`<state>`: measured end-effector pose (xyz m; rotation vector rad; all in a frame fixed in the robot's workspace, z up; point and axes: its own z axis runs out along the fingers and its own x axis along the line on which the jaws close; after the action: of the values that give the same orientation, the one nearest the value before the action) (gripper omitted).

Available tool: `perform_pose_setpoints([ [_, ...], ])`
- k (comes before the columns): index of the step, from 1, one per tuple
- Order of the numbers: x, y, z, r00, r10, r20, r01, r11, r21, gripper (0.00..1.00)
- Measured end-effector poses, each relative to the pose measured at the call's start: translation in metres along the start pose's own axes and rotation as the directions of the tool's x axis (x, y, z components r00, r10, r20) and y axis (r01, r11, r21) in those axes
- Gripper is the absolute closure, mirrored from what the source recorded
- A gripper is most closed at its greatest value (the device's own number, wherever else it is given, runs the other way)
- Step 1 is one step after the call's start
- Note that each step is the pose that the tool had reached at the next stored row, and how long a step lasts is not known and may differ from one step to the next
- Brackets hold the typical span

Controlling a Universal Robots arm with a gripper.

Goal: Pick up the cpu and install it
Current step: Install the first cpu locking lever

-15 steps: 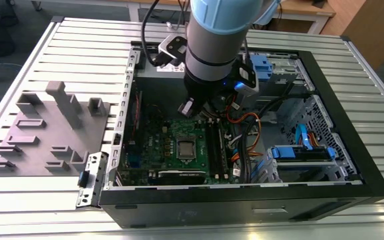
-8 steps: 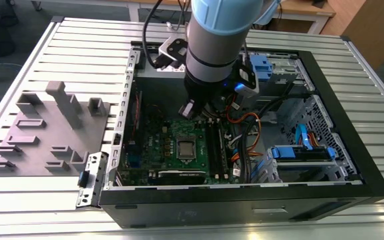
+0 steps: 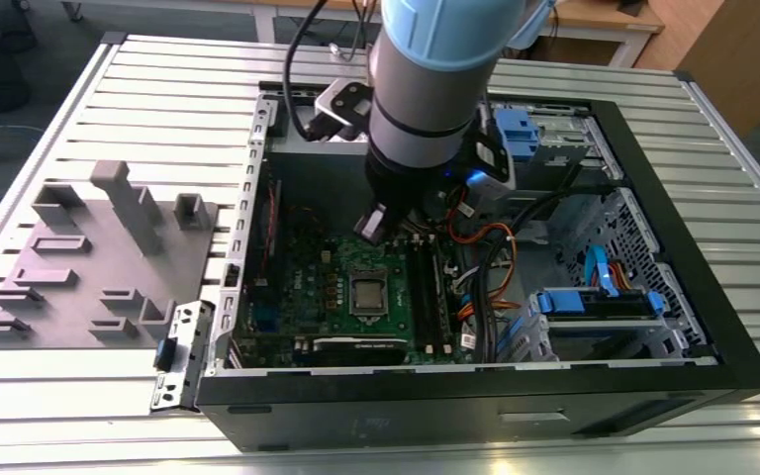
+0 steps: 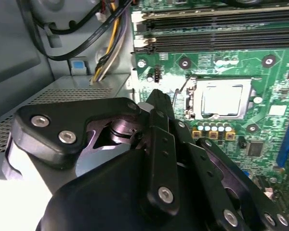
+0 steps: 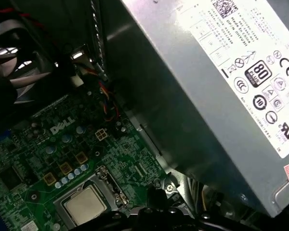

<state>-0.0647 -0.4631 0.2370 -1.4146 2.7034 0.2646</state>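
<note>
Exterior view: the gripper (image 3: 372, 224) hangs inside the computer case (image 3: 697, 297), just above the cpu (image 3: 369, 294) lying in its socket (image 3: 368, 276). Its fingers are pressed together. Coming down square over the chip looks the wise way.

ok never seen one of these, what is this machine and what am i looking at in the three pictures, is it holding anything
It is a robot arm reaching down into an open computer case that lies on its side on a slatted metal table.

The exterior view is taken by a camera off the arm that looks down on the whole scene. The two wrist views come from cameras riding on the arm, so they look closely at the inside of the case.

Inside is a green circuit board. The cpu, a small pale square chip, sits in the metal socket frame on that board in both wrist views. The grey box with a white label in the first wrist view stands beside the board.

The black gripper hangs above the board near the socket. Nothing shows between its fingers.

A grey holder tray lies on the table at the exterior view's left.
</note>
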Motion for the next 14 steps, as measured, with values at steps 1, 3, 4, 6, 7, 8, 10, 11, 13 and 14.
perform_pose_setpoints([
  [1, 0.0007, -0.0008, -0.0002, 1.0, 0.0, -0.0028, 0.0, 1.0, 0.0012, 0.89],
  [3, 0.0026, -0.0026, -0.0007, 1.0, 0.0, -0.0092, 0.0, 1.0, 0.0039, 0.89],
  [4, 0.0036, -0.0038, -0.001, 0.9999, 0.0, -0.0129, 0.0, 1.0, 0.0051, 0.89],
  [6, 0.006, -0.0064, -0.0017, 0.9998, 0.001, -0.0206, -0.001, 1.0, 0.0072, 0.89],
  [7, 0.0074, -0.0079, -0.0021, 0.9997, 0.001, -0.0244, -0.001, 1.0, 0.0079, 0.89],
  [8, 0.0089, -0.0094, -0.0025, 0.9996, 0.001, -0.0277, -0.001, 1.0, 0.0083, 0.89],
  [10, 0.012, -0.0122, -0.0032, 0.9995, 0.002, -0.0315, -0.002, 1.0, 0.0085, 0.89],
  [11, 0.0134, -0.0133, -0.0036, 0.9995, 0.002, -0.0328, -0.002, 1.0, 0.0084, 0.89],
  [13, 0.0155, -0.0151, -0.004, 0.9994, 0.003, -0.0353, -0.002, 1.0, 0.008, 0.89],
  [14, 0.0161, -0.0156, -0.0039, 0.9993, 0.003, -0.0363, -0.002, 1.0, 0.008, 0.89],
])
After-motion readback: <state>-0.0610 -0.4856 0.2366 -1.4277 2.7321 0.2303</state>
